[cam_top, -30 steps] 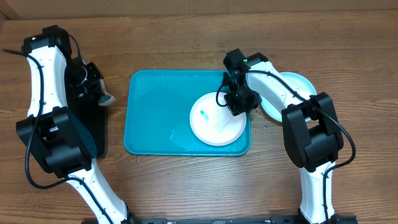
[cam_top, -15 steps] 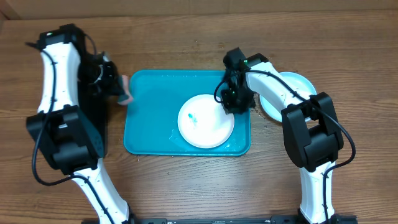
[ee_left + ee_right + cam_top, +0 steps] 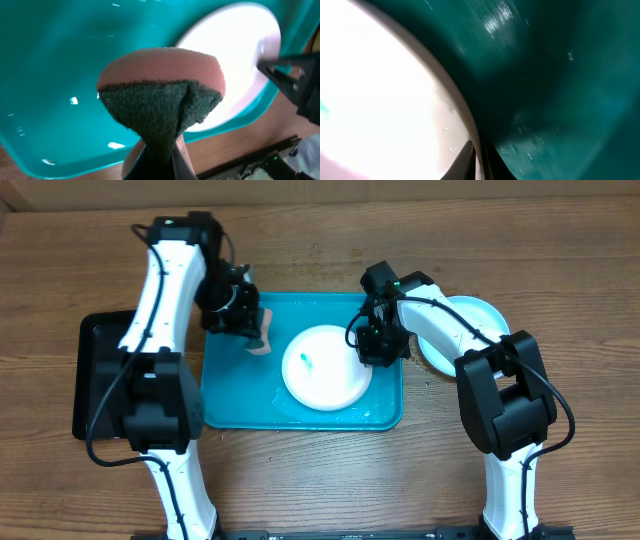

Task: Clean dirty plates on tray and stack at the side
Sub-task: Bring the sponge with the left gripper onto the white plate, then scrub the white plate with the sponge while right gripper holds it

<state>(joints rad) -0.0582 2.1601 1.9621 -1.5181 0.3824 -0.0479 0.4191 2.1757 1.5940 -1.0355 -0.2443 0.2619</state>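
Observation:
A white plate (image 3: 325, 370) with a small teal smear lies in the turquoise tray (image 3: 230, 395). My right gripper (image 3: 372, 345) is shut on the plate's right rim; the right wrist view shows its fingers (image 3: 477, 160) pinching the rim of the plate (image 3: 380, 90) over the tray (image 3: 560, 75). My left gripper (image 3: 245, 325) is shut on a pink and green sponge (image 3: 262, 340) above the tray's upper left part, just left of the plate. The left wrist view shows the sponge (image 3: 160, 85) near the plate (image 3: 235, 60). A pale mint-blue plate (image 3: 480, 315) lies right of the tray. The yellow-green plate is out of view.
A black rectangular tray (image 3: 100, 380) lies on the wooden table left of the turquoise tray. The right arm reaches across the turquoise tray's upper right corner. A wet sheen shows on the tray floor (image 3: 285, 395) below the plate.
My left arm has swung right from the black tray to over the turquoise tray, carrying the sponge. My right gripper has pulled the white plate leftward in the tray.

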